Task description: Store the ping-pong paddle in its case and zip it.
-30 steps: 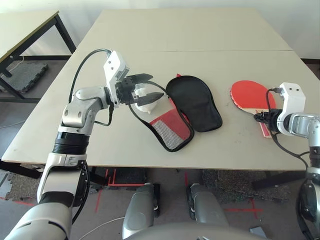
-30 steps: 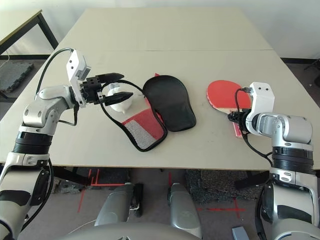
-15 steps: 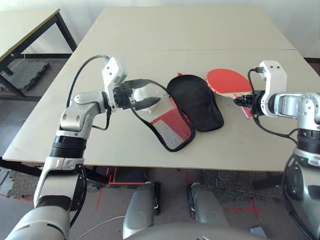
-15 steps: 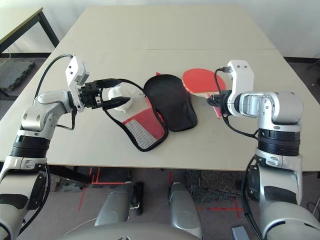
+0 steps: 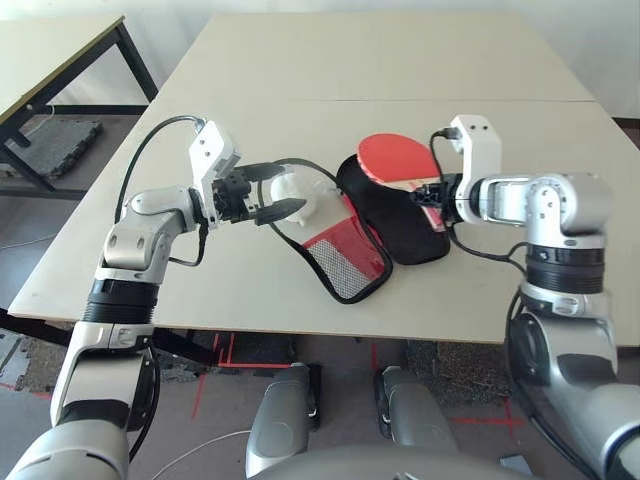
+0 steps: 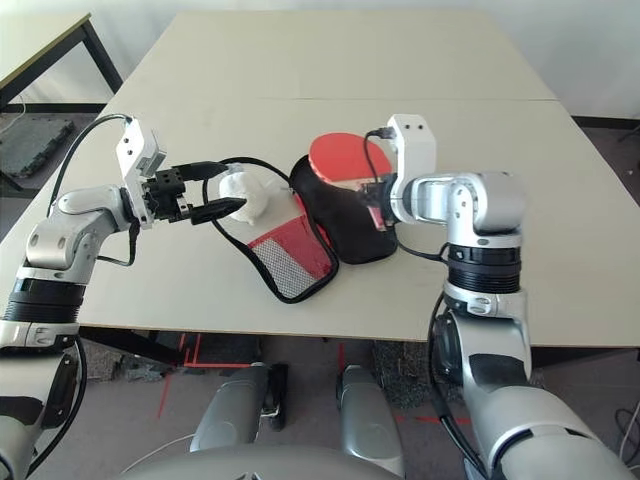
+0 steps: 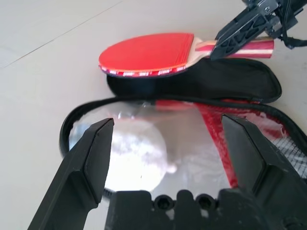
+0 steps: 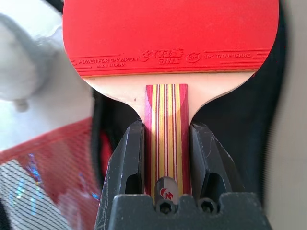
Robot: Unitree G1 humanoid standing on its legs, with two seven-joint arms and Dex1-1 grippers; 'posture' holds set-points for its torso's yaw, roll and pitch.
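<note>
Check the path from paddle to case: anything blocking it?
Nothing visible does. The right gripper holds the ping-pong paddle by its handle over the black-lined half of the open case. The white plastic wad sits beside it, near the open left gripper.

You get bright, even daylight, soft shadows under both arms, and sharp near fingers in the wrist views.

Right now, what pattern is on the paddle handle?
Lengthwise red, purple and yellow stripes on the paddle handle, clearest in the right wrist view.
</note>
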